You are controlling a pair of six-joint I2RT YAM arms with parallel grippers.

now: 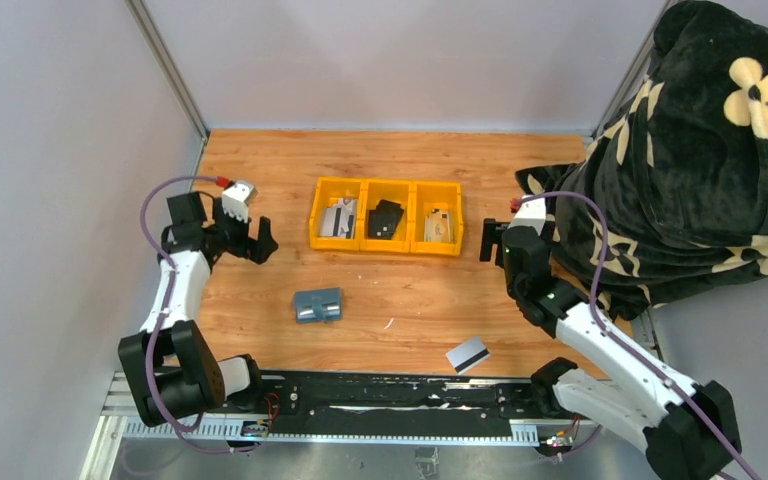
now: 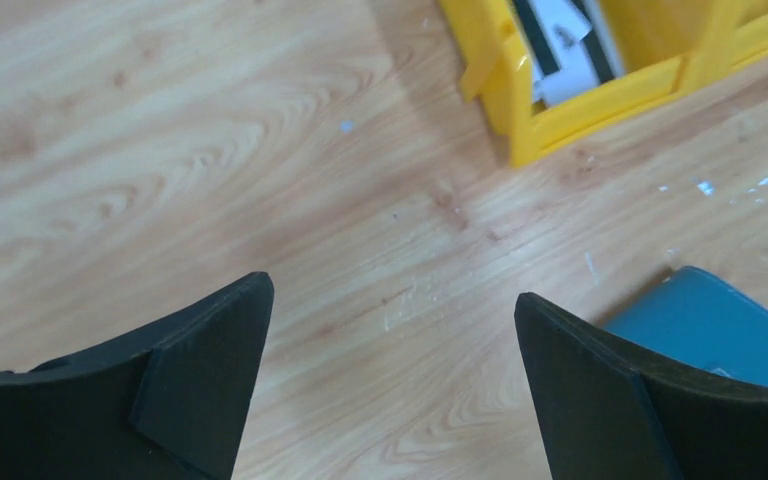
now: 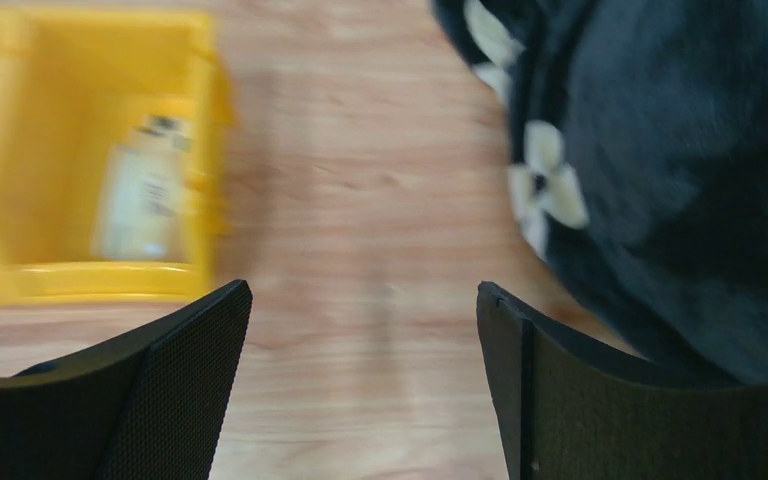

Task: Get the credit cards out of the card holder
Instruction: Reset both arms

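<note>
The blue-grey card holder (image 1: 318,305) lies flat on the wooden table, in front of the tray's left end. Its corner (image 2: 720,335) shows at the lower right of the left wrist view. One credit card (image 1: 468,354), pale with a black stripe, lies by itself near the table's front edge. My left gripper (image 1: 250,245) (image 2: 391,290) hovers open over bare wood to the left of the holder, nothing between its fingers. My right gripper (image 1: 495,245) (image 3: 362,287) is open and empty over bare wood right of the tray.
A yellow three-compartment tray (image 1: 385,248) (image 2: 520,110) (image 3: 200,280) stands mid-table; it holds pale card-like items in its end compartments and black cards (image 1: 385,218) in the middle. A black flowered blanket (image 1: 700,150) (image 3: 680,150) is heaped at the right, close to the right arm.
</note>
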